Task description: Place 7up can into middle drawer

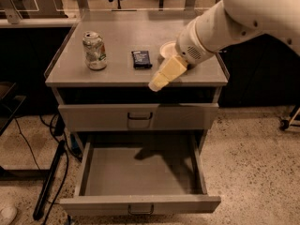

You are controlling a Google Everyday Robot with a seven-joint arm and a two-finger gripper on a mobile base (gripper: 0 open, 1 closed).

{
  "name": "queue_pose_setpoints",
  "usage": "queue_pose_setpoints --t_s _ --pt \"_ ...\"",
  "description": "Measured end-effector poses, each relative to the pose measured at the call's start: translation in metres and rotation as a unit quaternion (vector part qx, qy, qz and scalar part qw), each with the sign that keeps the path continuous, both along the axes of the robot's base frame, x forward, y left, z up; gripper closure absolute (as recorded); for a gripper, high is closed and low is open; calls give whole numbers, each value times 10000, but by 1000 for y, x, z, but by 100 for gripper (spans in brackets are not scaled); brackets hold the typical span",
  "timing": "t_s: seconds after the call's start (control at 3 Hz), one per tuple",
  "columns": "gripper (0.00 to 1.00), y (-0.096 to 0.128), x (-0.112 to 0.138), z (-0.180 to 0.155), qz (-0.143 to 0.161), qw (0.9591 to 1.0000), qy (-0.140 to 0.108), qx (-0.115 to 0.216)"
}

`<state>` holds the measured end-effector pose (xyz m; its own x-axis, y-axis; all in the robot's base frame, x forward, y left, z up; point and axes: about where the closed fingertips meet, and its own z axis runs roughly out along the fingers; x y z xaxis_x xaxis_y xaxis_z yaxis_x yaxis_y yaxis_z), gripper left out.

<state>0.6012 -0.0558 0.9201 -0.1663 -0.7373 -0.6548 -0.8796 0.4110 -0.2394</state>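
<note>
Your gripper (158,83) hangs over the front edge of the cabinet (117,73), right of the top's centre, pointing down and to the left. It carries nothing. You can't tell whether it's spread or pressed together. The can (94,50) stands upright on the left of the cabinet top, well apart from the gripper. Mid-top lies the dark packet (141,59), and the bowl (167,48) sits on the right of the top, partly hidden by the arm. The cabinet's top drawer (103,117) is closed. Below it, the middle drawer (140,175) is pulled right out.
</note>
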Motion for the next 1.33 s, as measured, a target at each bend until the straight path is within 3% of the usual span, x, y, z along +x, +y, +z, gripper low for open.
queue_pose_setpoints --t_s 0.67,1.0,1.33 --pt "0 55 74 -5 120 9970 -372 663" --pt "0 55 74 -5 120 9970 -372 663" --pt "0 83 91 -12 221 9938 -412 1010"
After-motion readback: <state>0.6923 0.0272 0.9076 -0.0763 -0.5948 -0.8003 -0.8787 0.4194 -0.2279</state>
